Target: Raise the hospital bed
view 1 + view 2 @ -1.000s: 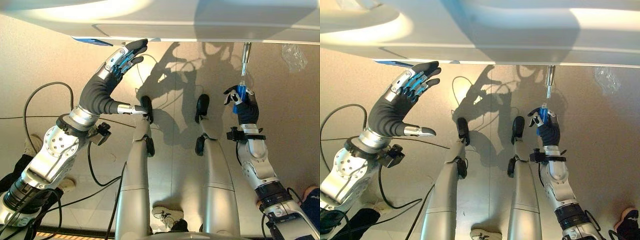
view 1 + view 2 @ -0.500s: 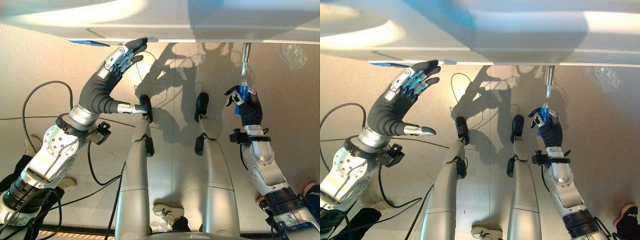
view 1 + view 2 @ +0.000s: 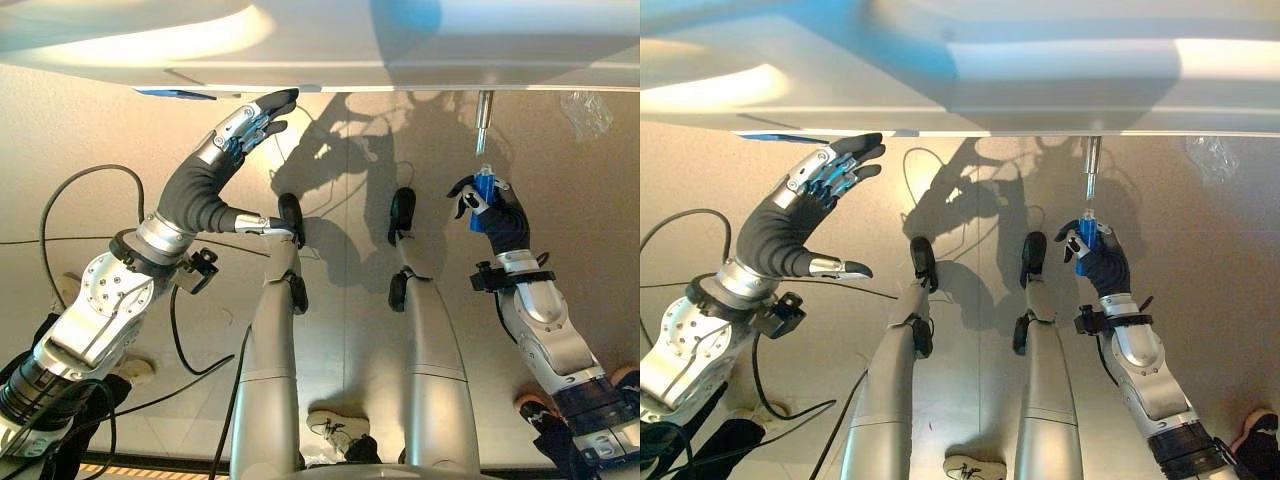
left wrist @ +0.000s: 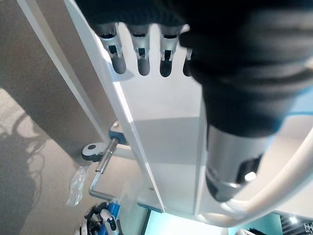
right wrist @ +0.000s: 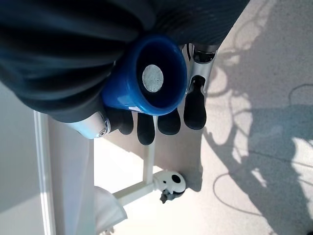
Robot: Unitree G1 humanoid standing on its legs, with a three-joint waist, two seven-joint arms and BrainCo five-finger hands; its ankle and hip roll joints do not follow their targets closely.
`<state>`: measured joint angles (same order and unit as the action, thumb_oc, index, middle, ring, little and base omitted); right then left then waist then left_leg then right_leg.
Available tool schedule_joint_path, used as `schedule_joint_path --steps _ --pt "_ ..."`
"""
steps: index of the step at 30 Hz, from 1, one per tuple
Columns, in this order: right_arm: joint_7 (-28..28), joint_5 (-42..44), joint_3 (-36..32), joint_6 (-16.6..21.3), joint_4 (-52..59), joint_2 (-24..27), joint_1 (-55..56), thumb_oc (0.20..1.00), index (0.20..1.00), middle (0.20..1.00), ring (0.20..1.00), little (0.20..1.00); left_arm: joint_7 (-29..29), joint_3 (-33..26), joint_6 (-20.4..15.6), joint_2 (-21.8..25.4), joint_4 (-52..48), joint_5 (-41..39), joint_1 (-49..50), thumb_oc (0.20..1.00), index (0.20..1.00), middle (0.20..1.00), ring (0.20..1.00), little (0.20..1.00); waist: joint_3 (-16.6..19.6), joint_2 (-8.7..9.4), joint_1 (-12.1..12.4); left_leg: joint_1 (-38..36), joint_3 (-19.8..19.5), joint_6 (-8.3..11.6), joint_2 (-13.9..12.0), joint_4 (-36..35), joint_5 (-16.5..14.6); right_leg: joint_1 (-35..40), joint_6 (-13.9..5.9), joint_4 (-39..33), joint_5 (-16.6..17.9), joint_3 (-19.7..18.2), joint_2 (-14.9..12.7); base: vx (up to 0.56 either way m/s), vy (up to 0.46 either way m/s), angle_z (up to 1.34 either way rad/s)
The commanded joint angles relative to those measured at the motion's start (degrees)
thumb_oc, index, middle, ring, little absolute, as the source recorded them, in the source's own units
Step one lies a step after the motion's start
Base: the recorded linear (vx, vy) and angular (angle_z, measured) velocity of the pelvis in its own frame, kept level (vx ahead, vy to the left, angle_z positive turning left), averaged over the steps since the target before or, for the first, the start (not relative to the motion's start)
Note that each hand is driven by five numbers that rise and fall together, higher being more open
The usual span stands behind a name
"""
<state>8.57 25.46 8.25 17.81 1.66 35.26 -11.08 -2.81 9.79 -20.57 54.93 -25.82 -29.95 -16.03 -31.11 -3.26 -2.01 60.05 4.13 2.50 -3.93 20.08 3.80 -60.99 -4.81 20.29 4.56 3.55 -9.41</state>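
Note:
The white hospital bed (image 3: 330, 45) spans the far edge of the eye views. A metal crank rod (image 3: 482, 112) hangs from its underside on the right and ends in a blue crank handle (image 3: 484, 185). My right hand (image 3: 500, 222) is shut on that handle; in the right wrist view its fingers (image 5: 166, 120) curl round the blue crank handle (image 5: 149, 78). On the left, my left hand (image 3: 205, 175) is open, its straight fingers reaching up to the bed's lower edge. The left wrist view has its fingers (image 4: 142, 61) against the white bed panel (image 4: 161, 147).
A clear plastic bag (image 3: 588, 112) lies on the beige floor by the bed at the far right. A blue tag (image 3: 175, 94) sits under the bed's left part. A bed caster (image 5: 171, 182) stands near the crank. A person's shoe (image 3: 335, 425) is behind me.
My right forearm has swung outward to the right while the hand stays shut on the blue handle. The left hand has hardly moved.

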Motion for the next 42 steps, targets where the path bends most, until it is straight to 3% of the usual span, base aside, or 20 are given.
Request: schedule_joint_path --steps 1,25,39,40,42 --pt "-2.65 -1.9 -4.7 11.49 13.68 4.98 -2.24 0.2 0.2 0.2 0.2 0.2 -0.79 -0.18 -3.25 -1.41 -3.67 2.83 1.27 1.0 1.0 1.0 1.0 1.0 1.32 -1.45 -0.38 -5.39 -2.02 2.93 0.68 -6.81 1.83 2.61 -3.24 2.32 -2.95 3.45 0.59 -0.01 -0.044 -0.01" --pt "4.13 -0.35 -17.52 15.28 9.28 3.0 -0.43 0.2 0.2 0.2 0.2 0.2 -3.32 1.41 -2.52 -5.56 -3.02 1.19 0.66 1.0 1.0 1.0 1.0 1.0 1.32 -4.34 -1.32 -14.52 -1.52 5.14 -1.11 -13.75 4.46 4.51 -1.98 7.15 -7.66 3.51 2.04 0.0 -0.042 0.01" --pt "7.1 -0.09 -19.82 15.96 4.25 1.87 -0.88 0.2 0.2 0.2 0.2 0.2 -3.18 1.63 -2.21 -6.57 -2.92 1.16 0.55 1.0 1.0 1.0 1.0 1.0 1.32 -4.99 -1.41 -15.93 -1.57 5.45 -1.56 -15.4 4.77 3.7 -1.77 9.04 -8.87 3.63 2.38 0.01 -0.02 0.01" --pt "12.45 -1.64 -20.96 15.27 -5.48 1.71 -2.6 0.2 0.2 0.2 0.2 0.2 -3.16 2.24 -2.03 -6.65 -2.92 0.88 0.25 1.0 1.0 1.0 1.0 1.0 1.32 -5.47 -1.16 -16.14 -1.85 5.48 -1.71 -15.82 4.79 3.3 -1.81 9.62 -9.14 4.0 2.2 0.01 -0.042 0.02" --pt "14.67 -2.2 -21.08 14.39 -11.39 2.36 -3.79 0.2 0.2 0.2 0.2 0.2 -2.9 2.73 -2.05 -6.43 -3.07 0.7 -0.27 1.0 1.0 1.0 1.0 1.0 1.32 -5.84 -0.93 -15.94 -2.05 5.35 -1.71 -15.65 4.61 2.9 -1.83 10.19 -9.27 4.13 2.16 0.01 -0.025 0.07"
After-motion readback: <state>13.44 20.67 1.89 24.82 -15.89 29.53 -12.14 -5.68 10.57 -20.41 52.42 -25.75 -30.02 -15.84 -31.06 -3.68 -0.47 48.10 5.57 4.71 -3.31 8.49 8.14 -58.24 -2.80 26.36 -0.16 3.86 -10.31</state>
